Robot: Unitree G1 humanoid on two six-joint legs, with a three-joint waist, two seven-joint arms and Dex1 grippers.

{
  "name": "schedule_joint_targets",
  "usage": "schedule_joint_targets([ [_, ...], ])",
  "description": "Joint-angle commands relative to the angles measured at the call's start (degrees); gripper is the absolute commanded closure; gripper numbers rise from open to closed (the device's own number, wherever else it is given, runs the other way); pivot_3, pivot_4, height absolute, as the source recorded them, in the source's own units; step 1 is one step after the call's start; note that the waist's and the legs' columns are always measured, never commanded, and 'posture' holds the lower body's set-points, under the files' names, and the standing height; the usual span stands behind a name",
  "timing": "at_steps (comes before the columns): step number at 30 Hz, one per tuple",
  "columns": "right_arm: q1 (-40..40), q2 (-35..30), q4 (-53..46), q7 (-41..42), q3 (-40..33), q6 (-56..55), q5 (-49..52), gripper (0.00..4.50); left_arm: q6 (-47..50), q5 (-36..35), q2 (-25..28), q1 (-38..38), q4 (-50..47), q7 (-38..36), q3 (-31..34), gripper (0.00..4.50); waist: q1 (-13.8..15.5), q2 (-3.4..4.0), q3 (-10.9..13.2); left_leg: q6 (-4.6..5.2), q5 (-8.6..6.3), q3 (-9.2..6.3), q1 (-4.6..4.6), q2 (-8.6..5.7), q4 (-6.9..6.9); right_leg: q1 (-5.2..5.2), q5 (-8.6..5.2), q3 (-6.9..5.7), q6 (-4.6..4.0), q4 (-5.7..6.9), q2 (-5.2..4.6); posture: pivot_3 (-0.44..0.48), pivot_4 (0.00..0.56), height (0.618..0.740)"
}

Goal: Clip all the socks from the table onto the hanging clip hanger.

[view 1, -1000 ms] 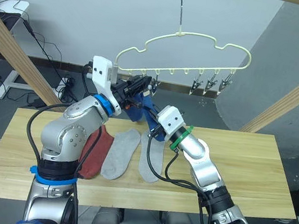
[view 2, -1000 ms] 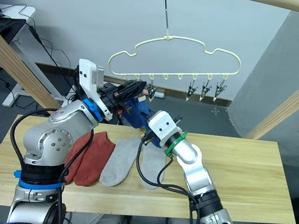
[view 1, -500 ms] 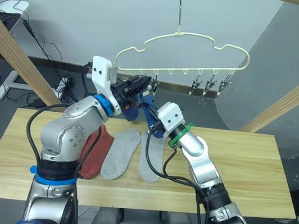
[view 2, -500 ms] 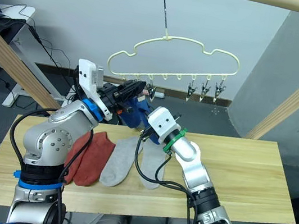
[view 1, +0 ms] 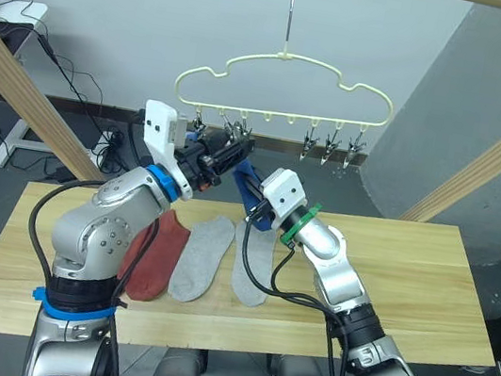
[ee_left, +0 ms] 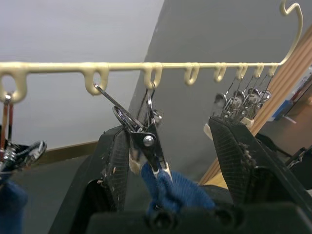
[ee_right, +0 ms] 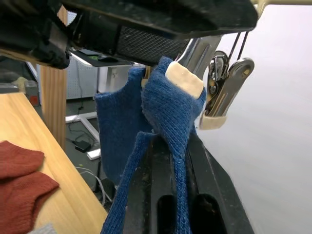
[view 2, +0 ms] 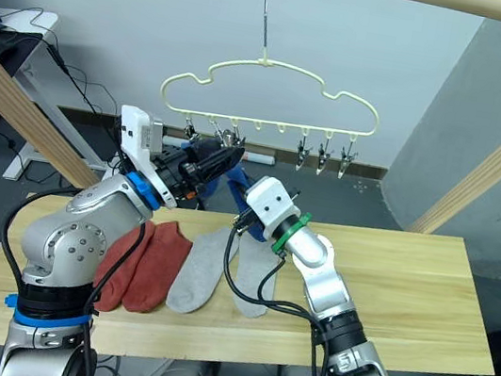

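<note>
Just under the lower bar of the clip hanger (view 1: 285, 89), the left gripper (ee_left: 190, 161) reaches up with its forearm raised from the elbow, its two black fingers spread wide on either side of a metal clip (ee_left: 146, 144); that clip hangs from the bar and bites the top edge of a blue sock (ee_left: 173, 187). The right gripper (ee_right: 170, 141) comes in from below and beside it, arm bent at the elbow over the table (view 1: 409, 270), its fingers pinched shut on the same blue sock, holding the fabric up to the clip's cream tip. A second blue sock (ee_right: 114, 131) hangs just beyond, already on the hanger. Three bare clips (view 1: 330, 148) dangle together near the far end of the bar. On the pale wooden table lie two light grey socks (view 1: 203, 257), side by side, and next to them two rust-red socks (view 2: 150, 266), overlapping
</note>
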Motion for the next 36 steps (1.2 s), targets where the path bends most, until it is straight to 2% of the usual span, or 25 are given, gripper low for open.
schedule_joint_targets([
  [1, -0.5, 0.5, -1.8, 1.5, 0.3, 2.1, 0.9, 3.10, -1.8, 0.5, 0.8, 0.2, -3.1, -1.1, -0.3, 1.65, 0.0, 0.00, 0.0, 0.00, 0.00, 0.00, 0.00, 0.00, 0.00, 0.00, 0.00, 0.00, 0.00, 0.00, 0.00, -0.164, 0.274, 0.740],
  [4, -0.1, -0.2, -2.6, 3.0, 1.5, 4.0, 0.1, 2.09, -2.6, 1.2, 1.0, 0.8, -3.1, -1.3, -0.4, 1.65, 0.0, 0.00, 0.0, 0.00, 0.00, 0.00, 0.00, 0.00, 0.00, 0.00, 0.00, -0.01, 0.00, 0.00, 0.00, -0.165, 0.274, 0.740],
  [8, 2.1, -2.7, -6.3, 6.0, 3.0, 6.3, -0.2, 2.09, -4.6, 3.4, 1.7, 1.8, -2.9, -1.8, -0.7, 1.65, 0.1, 0.00, 0.0, 0.00, 0.00, 0.00, 0.00, 0.00, 0.00, 0.00, 0.00, -0.01, 0.00, 0.00, 0.00, -0.166, 0.273, 0.740],
  [12, 6.7, -9.8, -16.6, 12.0, 2.9, 12.4, 1.3, 2.09, -9.5, 7.8, 2.4, 3.4, -3.3, -2.3, -2.1, 1.65, 0.4, 0.00, 0.0, 0.00, 0.00, -0.01, 0.00, -0.01, 0.00, 0.00, 0.00, 0.00, 0.00, -0.01, -0.02, -0.164, 0.276, 0.740],
  [16, 11.8, -19.4, -30.8, 18.9, -1.4, 20.2, 6.7, 2.09, -16.8, 14.0, 1.0, 6.6, -5.6, -1.9, -5.8, 1.65, 1.4, 0.00, 0.0, 0.00, 0.00, 0.00, 0.00, -0.02, 0.01, 0.01, 0.00, 0.03, 0.00, -0.04, -0.03, -0.167, 0.276, 0.740],
  [20, 14.8, -26.5, -41.1, 22.6, -7.8, 27.7, 14.0, 2.09, -23.1, 20.1, -2.4, 9.4, -5.8, 1.2, -8.8, 1.65, 1.6, 0.00, 0.0, 0.01, 0.00, 0.01, 0.00, -0.02, 0.02, 0.02, 0.00, 0.03, 0.01, -0.03, -0.02, -0.187, 0.276, 0.740],
  [25, 14.5, -31.0, -49.4, 22.7, -15.7, 37.6, 23.4, 2.09, -28.9, 25.5, -7.1, 12.0, -4.3, 4.1, -12.3, 1.65, 1.4, -0.02, 0.0, 0.01, 0.00, 0.10, 0.01, -0.06, 0.08, 0.04, 0.00, 0.10, 0.01, -0.04, 0.07, -0.212, 0.275, 0.740],
  [30, 13.6, -31.8, -51.5, 19.8, -19.3, 42.3, 27.3, 2.09, -31.6, 27.5, -10.4, 10.9, -0.9, 6.2, -12.2, 1.65, 1.3, -0.02, 0.0, 0.02, 0.01, 0.13, 0.01, -0.13, 0.12, 0.04, -0.01, 0.09, 0.01, -0.04, 0.16, -0.233, 0.273, 0.740],
  [35, 13.5, -32.7, -52.2, 18.5, -20.0, 44.1, 28.7, 2.04, -34.3, 30.0, -12.2, 10.1, 1.7, 7.1, -13.4, 2.80, 1.2, -0.03, 0.0, 0.03, 0.01, 0.17, 0.00, -0.15, 0.11, 0.04, -0.01, 0.12, 0.01, -0.07, 0.16, -0.244, 0.274, 0.740],
  [36, 13.4, -32.8, -52.3, 18.3, -20.1, 44.4, 28.9, 2.04, -34.5, 30.4, -12.6, 9.8, 2.1, 7.5, -13.6, 2.80, 1.2, -0.03, 0.0, 0.03, 0.01, 0.17, 0.00, -0.15, 0.11, 0.04, -0.01, 0.11, 0.01, -0.07, 0.16, -0.244, 0.274, 0.740],
])
